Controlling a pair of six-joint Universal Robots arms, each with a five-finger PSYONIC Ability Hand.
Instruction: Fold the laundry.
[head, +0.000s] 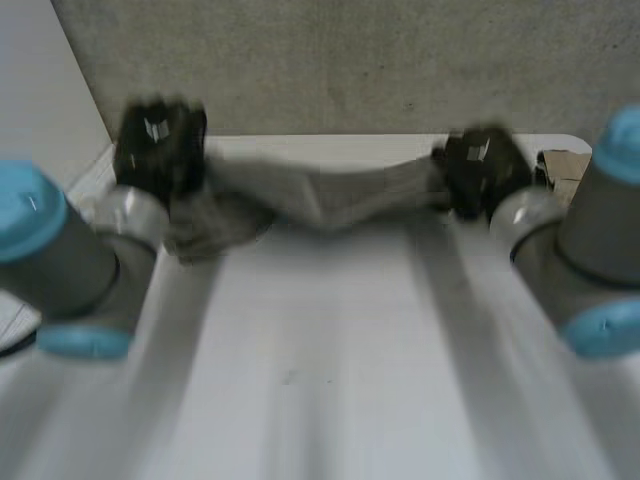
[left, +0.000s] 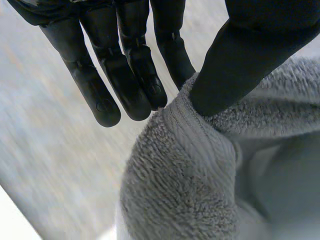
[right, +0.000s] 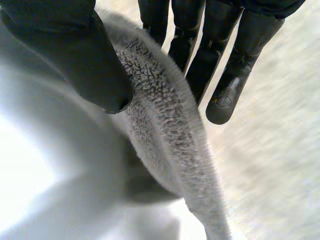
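Blue-capped arms sit closest, left arm (head: 60, 260) at eight o'clock, right arm (head: 590, 240) at four; between them the smooth white table (head: 330, 370) stretches away to its far edge; behind it rises a rough grey wall (head: 350, 60); a brown cardboard scrap (head: 563, 168) lies at two o'clock by the table's far corner; a grey towel (head: 330, 195) is strung bunched at twelve o'clock between both hands, over the table's far part; left hand (head: 160, 145), at ten o'clock, pinches one end between thumb and straight fingers (left: 130, 85); right hand (head: 485, 170), at two o'clock, pinches the other end likewise, fingers (right: 225, 75) straight behind the pile; the towel's left end droops lowest.
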